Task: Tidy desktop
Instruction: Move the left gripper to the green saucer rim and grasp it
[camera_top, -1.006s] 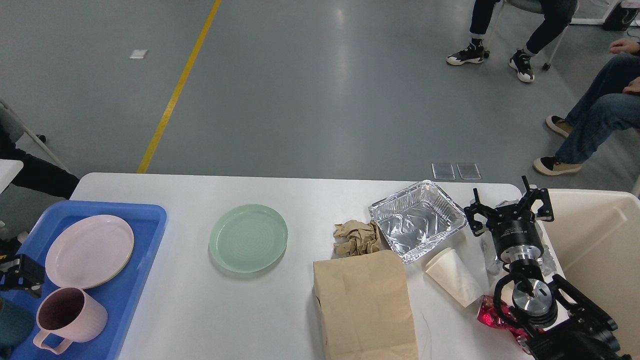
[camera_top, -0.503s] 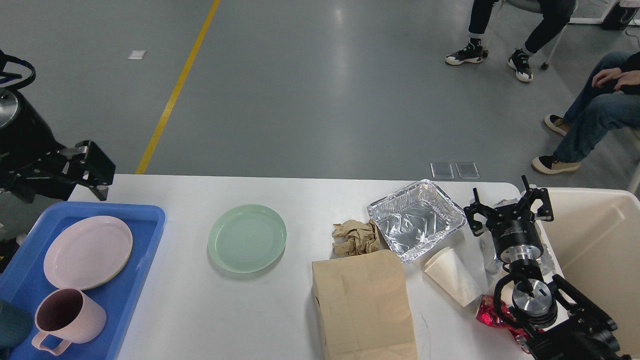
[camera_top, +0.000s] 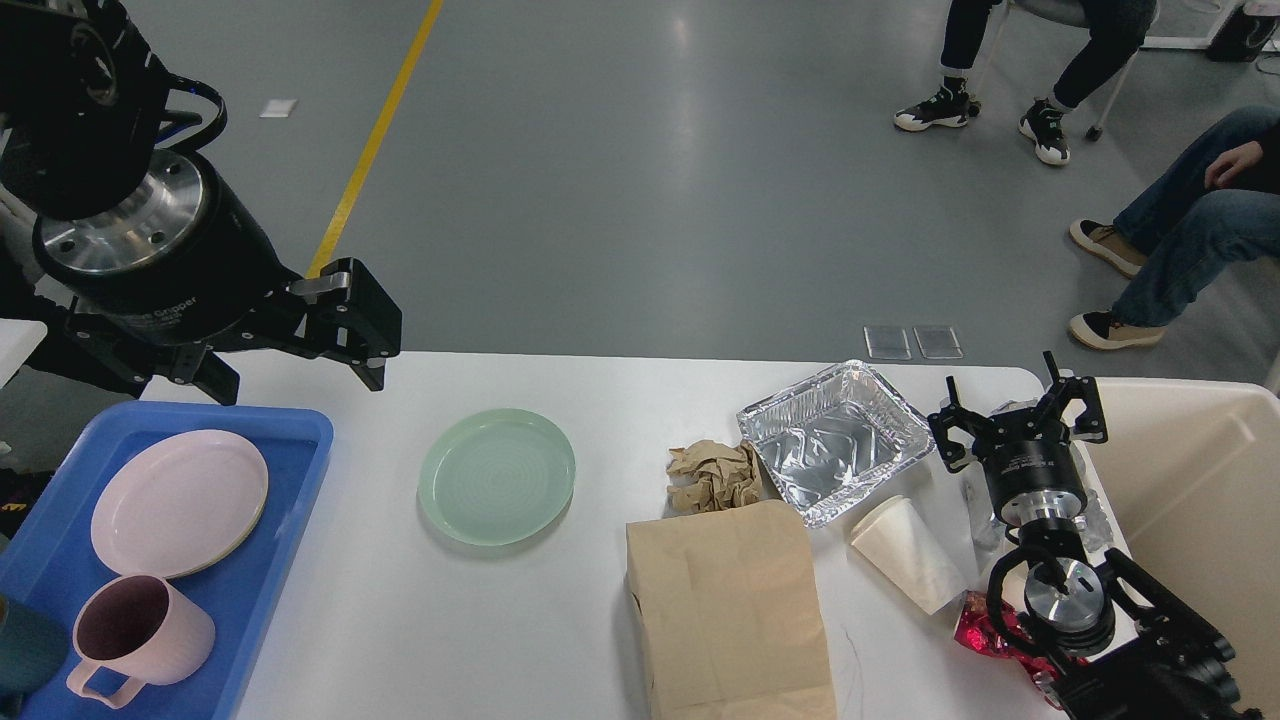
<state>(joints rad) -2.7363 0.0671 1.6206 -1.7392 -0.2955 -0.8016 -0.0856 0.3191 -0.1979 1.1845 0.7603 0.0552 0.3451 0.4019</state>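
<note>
The white desktop carries a green plate, a crumpled brown paper, an empty foil tray, a flat brown paper bag, a tipped white paper cup and a red wrapper. My left gripper is open and empty, held above the table's far left edge, behind the blue tray. My right gripper is open and empty near the table's right end, just right of the foil tray, over some clear plastic.
The blue tray holds a pink plate, a pink mug and a dark teal item. A beige bin stands at the table's right end. People sit beyond the table at upper right.
My left arm has risen from the lower left and swung right, to above the table's far left edge. The right arm and the table's things have not moved.
</note>
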